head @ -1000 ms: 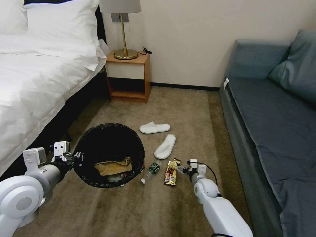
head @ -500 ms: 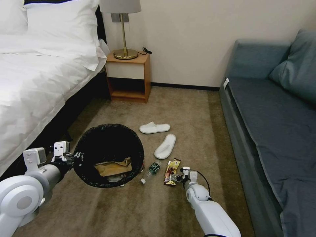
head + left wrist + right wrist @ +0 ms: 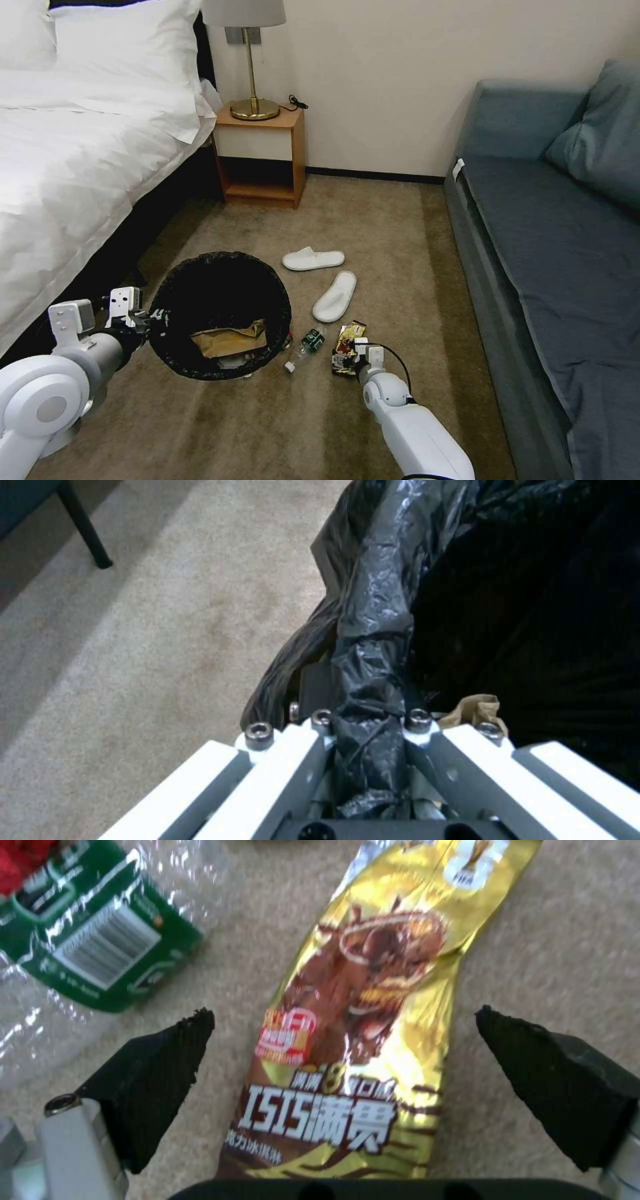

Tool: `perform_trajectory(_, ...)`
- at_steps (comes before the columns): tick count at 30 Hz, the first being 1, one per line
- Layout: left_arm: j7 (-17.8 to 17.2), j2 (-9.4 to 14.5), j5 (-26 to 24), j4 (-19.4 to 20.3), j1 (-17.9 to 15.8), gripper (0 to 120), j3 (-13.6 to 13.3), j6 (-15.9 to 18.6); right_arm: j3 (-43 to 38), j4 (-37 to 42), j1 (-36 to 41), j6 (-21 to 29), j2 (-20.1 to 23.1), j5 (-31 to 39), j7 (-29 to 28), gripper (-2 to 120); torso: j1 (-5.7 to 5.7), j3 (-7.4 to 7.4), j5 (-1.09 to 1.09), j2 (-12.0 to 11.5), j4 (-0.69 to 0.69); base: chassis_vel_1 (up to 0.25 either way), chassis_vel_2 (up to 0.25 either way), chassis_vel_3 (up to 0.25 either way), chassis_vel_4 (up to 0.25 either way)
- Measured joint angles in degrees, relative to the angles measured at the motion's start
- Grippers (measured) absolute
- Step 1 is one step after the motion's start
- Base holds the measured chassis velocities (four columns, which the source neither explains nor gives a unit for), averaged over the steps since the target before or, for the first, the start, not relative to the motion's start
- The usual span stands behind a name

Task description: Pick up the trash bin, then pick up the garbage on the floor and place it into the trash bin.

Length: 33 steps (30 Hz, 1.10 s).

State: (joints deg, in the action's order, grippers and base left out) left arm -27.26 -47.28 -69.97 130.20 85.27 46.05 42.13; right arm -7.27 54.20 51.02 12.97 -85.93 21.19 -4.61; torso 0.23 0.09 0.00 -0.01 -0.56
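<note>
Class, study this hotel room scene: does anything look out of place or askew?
Yes. A gold-brown snack wrapper and a small green bottle lie loose on the carpet beside the trash bin. Two white slippers lie splayed at different angles instead of paired.

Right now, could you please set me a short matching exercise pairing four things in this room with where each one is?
Things:
1. trash bin
2. snack wrapper
3. green bottle
4. brown paper bag

Places:
A. lying between the open jaws of the right gripper
B. inside the bin
C. rim clamped by the left gripper
D. on the carpet between the bin and the snack wrapper

Pairs: 1-C, 2-A, 3-D, 4-B
</note>
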Motion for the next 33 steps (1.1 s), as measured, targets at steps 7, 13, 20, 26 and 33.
perform_trajectory(7,0.08,-0.02,0.14,-0.13,0.02,2,0.0,0.0,-0.45,-1.06,0.17,-0.03,-0.18,0.63,0.04,100,0.0,0.0,0.0,0.0,0.0,0.0,0.0,0.0,0.0)
perform_trajectory(13,0.15,-0.02,0.18,-0.14,-0.07,2,-0.12,0.0,-0.86,-2.11,0.23,-0.15,-0.21,0.86,0.82,97,0.0,0.0,0.0,0.0,-0.01,0.0,0.0,0.0,0.0)
perform_trajectory(20,0.19,-0.13,0.3,-0.18,-0.06,2,-0.16,0.0,-0.61,-2.06,0.14,-0.67,-0.52,0.19,1.03,73,0.0,0.0,0.0,0.0,-0.01,0.0,0.0,0.0,0.0)
perform_trajectory(26,0.59,-0.17,0.55,-0.23,-0.05,2,-0.13,0.0,0.01,-1.35,0.47,-0.74,-0.5,-0.06,1.01,52,0.0,0.0,0.0,0.0,0.0,0.0,0.0,0.0,0.0)
perform_trajectory(33,0.67,-0.12,0.55,-0.22,-0.06,2,-0.06,0.0,0.31,-0.36,1.02,-0.76,-0.38,-1.05,0.82,28,0.0,0.0,0.01,0.0,0.0,0.0,0.0,0.0,0.0)
